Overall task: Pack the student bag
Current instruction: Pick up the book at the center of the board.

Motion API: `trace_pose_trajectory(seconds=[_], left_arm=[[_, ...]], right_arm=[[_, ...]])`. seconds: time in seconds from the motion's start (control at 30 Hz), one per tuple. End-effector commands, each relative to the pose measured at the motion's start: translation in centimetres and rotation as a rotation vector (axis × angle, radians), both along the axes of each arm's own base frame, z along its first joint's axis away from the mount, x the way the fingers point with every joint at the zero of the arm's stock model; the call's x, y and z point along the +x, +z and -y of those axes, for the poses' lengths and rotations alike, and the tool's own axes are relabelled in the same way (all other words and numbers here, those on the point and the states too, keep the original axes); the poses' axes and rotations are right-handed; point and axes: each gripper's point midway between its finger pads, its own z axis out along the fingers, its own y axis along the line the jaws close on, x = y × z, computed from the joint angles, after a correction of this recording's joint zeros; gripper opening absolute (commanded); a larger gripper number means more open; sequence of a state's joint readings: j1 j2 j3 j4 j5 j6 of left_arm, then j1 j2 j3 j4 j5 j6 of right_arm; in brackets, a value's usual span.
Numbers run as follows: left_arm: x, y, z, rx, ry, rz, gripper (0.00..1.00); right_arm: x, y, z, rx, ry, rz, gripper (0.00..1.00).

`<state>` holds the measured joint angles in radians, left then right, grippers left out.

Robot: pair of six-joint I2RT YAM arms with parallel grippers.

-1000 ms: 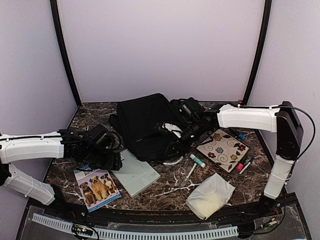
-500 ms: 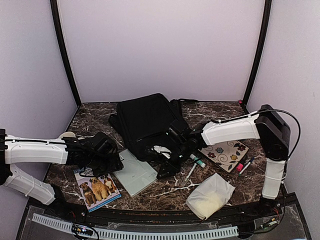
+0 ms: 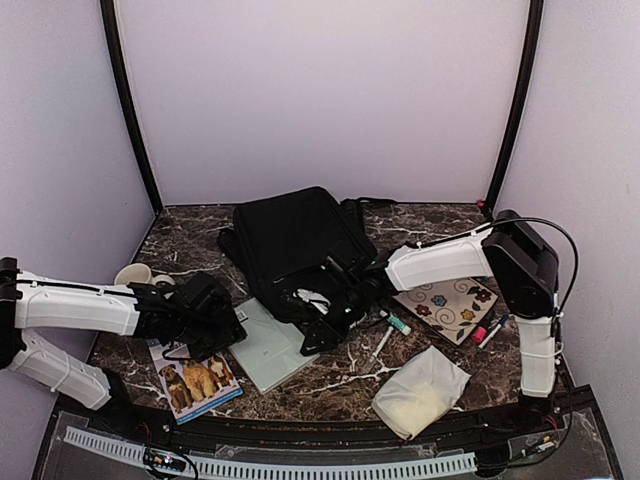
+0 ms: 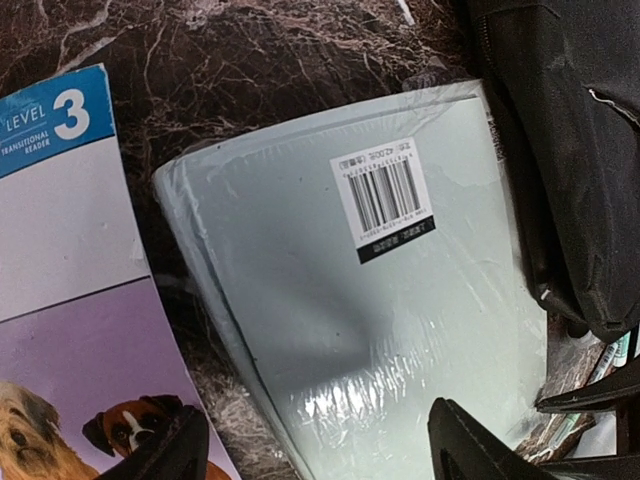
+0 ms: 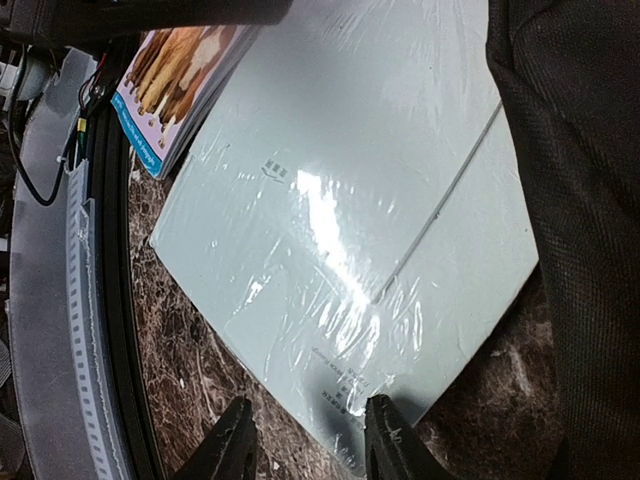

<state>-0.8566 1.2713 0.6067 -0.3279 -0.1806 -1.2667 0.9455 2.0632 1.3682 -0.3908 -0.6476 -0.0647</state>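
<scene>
Bag [image 3: 290, 235]: lies at rear centre of worktop [image 3: 180, 232].
Left tool [image 4: 320, 455]: fingers wide apart, empty, above wrapped book [image 4: 340, 300].
Right tool [image 5: 305, 445]: fingers apart, empty.
Progress: judged early; loose items lie outside bag.

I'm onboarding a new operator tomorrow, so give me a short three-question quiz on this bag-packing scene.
1. True or false: the shrink-wrapped pale green book lies on the table, outside the student bag.
2. Which level is printed on the dog reader? A) 1 B) 3 C) 5
3. The left gripper and right gripper both hang open above one object. Which?
Key: 1 true; 2 B; 3 the shrink-wrapped pale green book.
</scene>
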Motion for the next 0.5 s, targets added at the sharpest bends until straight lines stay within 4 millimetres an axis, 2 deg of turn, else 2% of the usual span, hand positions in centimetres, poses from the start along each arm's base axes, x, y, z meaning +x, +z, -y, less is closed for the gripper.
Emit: trace_pose_trajectory(seconds=[0.0,0.23,0.47], left_arm=[[0.0,-0.8,0.6,-0.037,0.027,-0.015,0.78],[-0.4,-1.9,2.2,-0.136,0.021,-0.045,0.78],[-0.7,-2.6,1.8,-0.15,0.088,-0.074,0.8]], right_arm=[[-0.4,-2.8,0.4,-0.072,-0.016,-0.046,0.38],[-1.1,-4.0,0.6,-0.073,-0.014,-0.094,0.35],[-1.8,-5.0,0.4,-0.078,0.007,-0.134,0.32]])
